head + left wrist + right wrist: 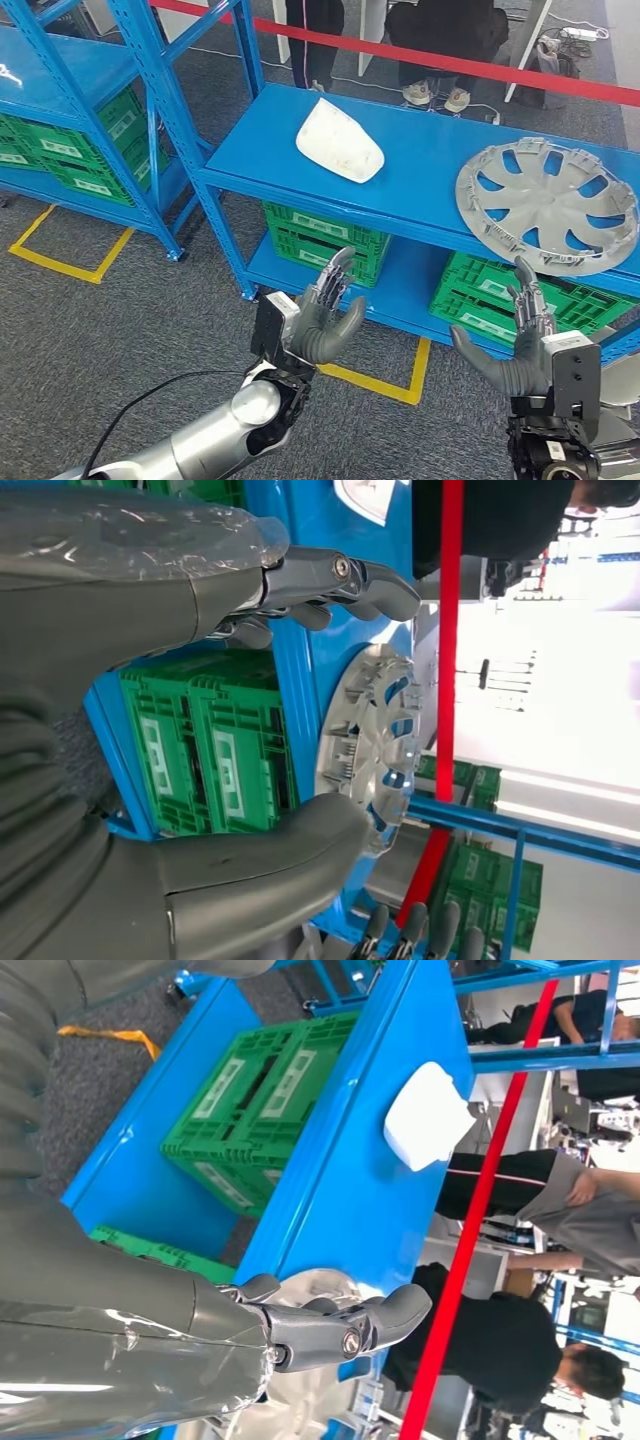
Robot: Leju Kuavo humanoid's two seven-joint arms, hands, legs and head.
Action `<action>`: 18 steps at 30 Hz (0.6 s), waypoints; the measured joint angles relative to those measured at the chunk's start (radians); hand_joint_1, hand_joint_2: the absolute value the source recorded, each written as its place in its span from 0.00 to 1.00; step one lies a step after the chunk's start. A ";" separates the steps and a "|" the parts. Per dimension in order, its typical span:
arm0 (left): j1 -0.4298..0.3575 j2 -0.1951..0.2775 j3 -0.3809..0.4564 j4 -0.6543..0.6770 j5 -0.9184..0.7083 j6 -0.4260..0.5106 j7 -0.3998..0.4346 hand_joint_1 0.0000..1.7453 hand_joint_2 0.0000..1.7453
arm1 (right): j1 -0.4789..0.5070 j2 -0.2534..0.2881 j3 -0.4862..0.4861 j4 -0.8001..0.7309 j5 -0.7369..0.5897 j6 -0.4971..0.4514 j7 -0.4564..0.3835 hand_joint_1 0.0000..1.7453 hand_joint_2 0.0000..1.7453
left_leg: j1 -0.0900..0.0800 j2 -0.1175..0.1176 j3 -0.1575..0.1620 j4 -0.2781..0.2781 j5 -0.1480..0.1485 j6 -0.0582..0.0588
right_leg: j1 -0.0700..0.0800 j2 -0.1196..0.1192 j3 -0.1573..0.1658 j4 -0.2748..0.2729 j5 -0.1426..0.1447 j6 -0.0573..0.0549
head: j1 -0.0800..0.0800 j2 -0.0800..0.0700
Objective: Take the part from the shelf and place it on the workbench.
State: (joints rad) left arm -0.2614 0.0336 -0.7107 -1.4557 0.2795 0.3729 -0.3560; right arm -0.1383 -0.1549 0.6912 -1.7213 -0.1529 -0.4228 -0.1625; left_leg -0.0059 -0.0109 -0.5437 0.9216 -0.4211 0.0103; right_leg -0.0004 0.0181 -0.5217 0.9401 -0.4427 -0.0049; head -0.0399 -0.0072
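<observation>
people [392, 40]: cut off at top edge | crate labels [321, 224]: seemingly unreadable

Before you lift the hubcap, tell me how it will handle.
The hubcap looks like thin moulded plastic with open slots, so probably light and slightly flexible. It is wide and flat, overhanging the shelf edge, so a one-sided grip may tilt it. Its smooth silver face could be slippery.
</observation>
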 joint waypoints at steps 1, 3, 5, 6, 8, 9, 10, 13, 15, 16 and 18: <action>0.000 0.000 0.000 0.000 0.002 -0.001 0.000 0.00 0.00 | 0.002 0.000 0.000 0.000 -0.006 -0.001 0.000 0.00 0.75 | 0.000 0.000 0.000 0.000 0.000 0.000 | 0.000 0.000 0.000 0.000 0.000 0.000 | 0.000 0.000; 0.000 0.000 0.000 0.000 0.005 -0.003 0.000 0.00 0.00 | 0.004 0.000 -0.002 -0.003 -0.014 -0.002 0.000 0.00 0.25 | 0.000 0.000 0.000 0.000 0.000 0.000 | 0.000 0.000 0.000 0.000 0.000 0.000 | 0.000 0.000; 0.000 0.000 0.000 0.000 0.006 -0.003 0.002 0.00 0.00 | 0.005 0.000 -0.002 -0.006 -0.016 -0.002 -0.003 0.00 0.00 | 0.000 0.000 0.000 0.000 0.000 0.000 | 0.000 0.000 0.000 0.000 0.000 0.000 | 0.000 0.000; 0.000 0.000 0.000 0.000 0.007 -0.001 0.002 0.00 0.00 | 0.006 0.000 -0.003 -0.007 -0.017 -0.002 -0.005 0.00 0.00 | 0.000 0.000 0.000 0.000 0.000 0.000 | 0.000 0.000 0.000 0.000 0.000 0.000 | 0.000 0.000; 0.000 0.001 0.000 0.000 0.007 0.006 0.004 0.00 0.00 | 0.007 0.000 -0.004 -0.008 -0.015 -0.001 -0.009 0.00 0.00 | 0.000 0.000 0.000 0.000 0.000 0.000 | 0.000 0.000 0.000 0.000 0.000 0.000 | 0.000 0.000; 0.000 0.002 0.000 0.000 0.006 0.011 0.004 0.00 0.00 | 0.008 0.000 -0.005 -0.008 -0.010 -0.001 -0.011 0.00 0.00 | 0.000 0.000 0.000 0.000 0.000 0.000 | 0.000 0.000 0.000 0.000 0.000 0.000 | 0.000 0.000; -0.001 0.002 0.000 0.000 0.004 0.016 0.004 0.00 0.00 | 0.009 0.000 -0.006 -0.008 -0.001 0.000 -0.014 0.00 0.00 | 0.000 0.000 0.000 0.000 0.000 0.000 | 0.000 0.000 0.000 0.000 0.000 0.000 | 0.000 0.000; -0.001 0.003 0.000 -0.001 -0.003 0.022 0.004 0.00 0.00 | 0.010 0.000 -0.008 -0.009 0.029 -0.001 -0.020 0.00 0.00 | 0.000 0.000 0.000 0.000 0.000 0.000 | 0.000 0.000 0.000 0.000 0.000 0.000 | 0.000 0.000; -0.001 0.003 0.000 -0.001 -0.004 0.021 0.004 0.00 0.00 | 0.011 0.000 -0.008 -0.013 0.037 0.000 -0.020 0.00 0.00 | 0.000 0.000 0.000 0.000 0.000 0.000 | 0.000 0.000 0.000 0.000 0.000 0.000 | 0.000 0.000; -0.002 0.003 0.000 -0.001 -0.003 0.019 0.004 0.00 0.00 | 0.011 0.000 -0.008 -0.015 0.039 0.001 -0.020 0.00 0.00 | 0.000 0.000 0.000 0.000 0.000 0.000 | 0.000 0.000 0.000 0.000 0.000 0.000 | 0.000 0.000; -0.002 0.003 0.000 -0.001 0.000 0.012 0.004 0.00 0.00 | 0.011 0.000 -0.008 -0.017 0.043 0.005 -0.019 0.00 0.00 | 0.000 0.000 0.000 0.000 0.000 0.000 | 0.000 0.000 0.000 0.000 0.000 0.000 | 0.000 0.000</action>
State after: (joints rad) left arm -0.2633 0.0362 -0.7111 -1.4565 0.2792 0.3853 -0.3522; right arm -0.1272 -0.1549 0.6829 -1.7378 -0.1095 -0.4173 -0.1818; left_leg -0.0059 -0.0108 -0.5436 0.9217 -0.4211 0.0103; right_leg -0.0004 0.0182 -0.5218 0.9401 -0.4427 -0.0049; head -0.0400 -0.0072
